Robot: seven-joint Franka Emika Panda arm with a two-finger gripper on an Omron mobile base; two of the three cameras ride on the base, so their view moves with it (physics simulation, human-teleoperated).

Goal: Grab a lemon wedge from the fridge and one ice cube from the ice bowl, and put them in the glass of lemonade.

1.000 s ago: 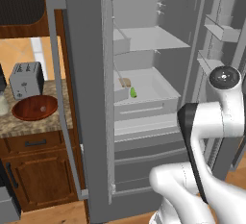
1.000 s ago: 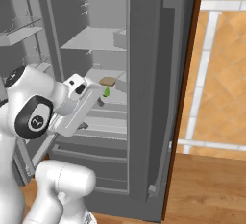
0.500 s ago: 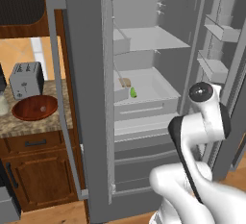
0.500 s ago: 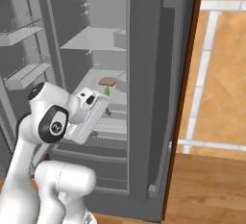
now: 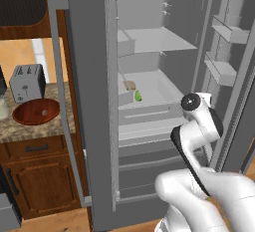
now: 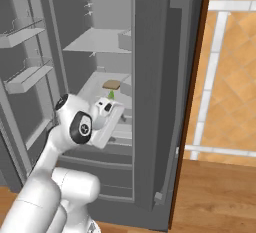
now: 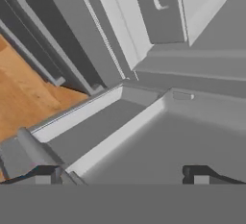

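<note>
The fridge [image 5: 87,76] stands with its doors swung open. On its lower shelf lies the tiny yellow-green lemon wedge [image 5: 138,96] [image 6: 110,94], next to a small tan block [image 5: 129,85]. My gripper [image 7: 122,174] is open, its two dark fingertips [image 7: 48,172] wide apart with nothing between them, looking down at the grey fridge drawers. In the right base view my white hand [image 6: 109,122] hangs just below and in front of the wedge, apart from it. The reddish-brown ice bowl [image 5: 36,111] sits on the counter to the left. A pale glass of lemonade [image 5: 2,109] shows at the picture's left edge.
A silver toaster [image 5: 27,82] stands behind the bowl on the stone counter [image 5: 35,131]. The left fridge door [image 5: 60,101] juts between counter and shelves. Door bins [image 5: 226,52] line the right door. Wooden floor [image 6: 220,197] lies to the right.
My arm has folded lower, and the hand has sunk and slid closer to the fridge's lower shelf. The jaws stay open. The wedge has not moved.
</note>
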